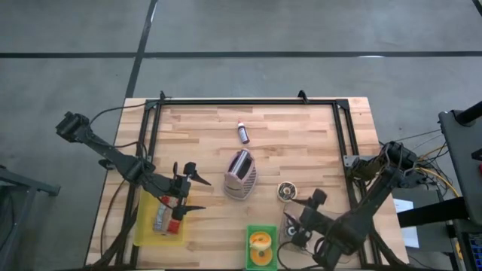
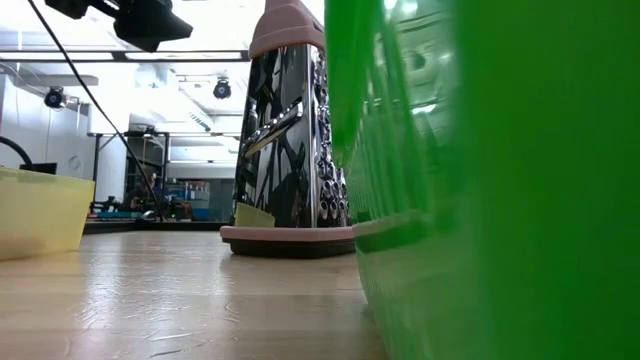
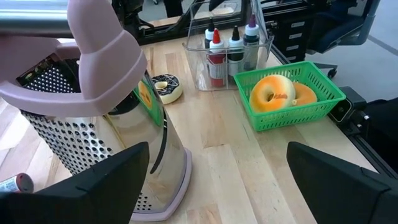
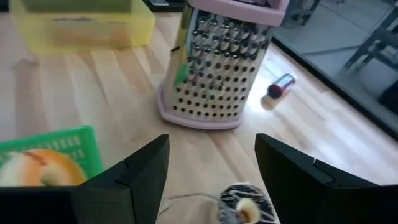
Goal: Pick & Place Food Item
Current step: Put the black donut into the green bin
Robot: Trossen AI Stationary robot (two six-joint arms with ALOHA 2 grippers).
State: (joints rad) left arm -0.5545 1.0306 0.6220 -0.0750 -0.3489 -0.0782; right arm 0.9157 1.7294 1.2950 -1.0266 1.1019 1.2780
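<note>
Overhead, the left hand [image 1: 188,190] hangs spread wide, empty, over the pale wooden slatted worktop [image 1: 301,143], with the yellow plastic tub [image 1: 147,226] just behind and below it. Ahead of its fingers stands the steel box grater with a pink handle and base [image 1: 240,175]. The left wrist view adds what the top camera blurs: a clear plastic caddy of small dropper bottles [image 3: 227,46], their labels too small to read, and the green mesh basket [image 3: 292,99] holding an orange-glazed doughnut [image 3: 273,93].

The right hand [image 1: 295,226] is spread too, gripping nothing. Its own camera shows the chocolate-iced doughnut with pale swirls [image 4: 244,204] lying on the boards just beyond its fingers [image 4: 134,177], the grater farther off, and a small red-capped bottle [image 4: 277,88] lying on its side past that.

The low view is mostly green basket wall [image 2: 500,180] pressed against the lens. Open boards lie between both hands and the grater; black rails [image 1: 248,101] frame the worktop's edges.
</note>
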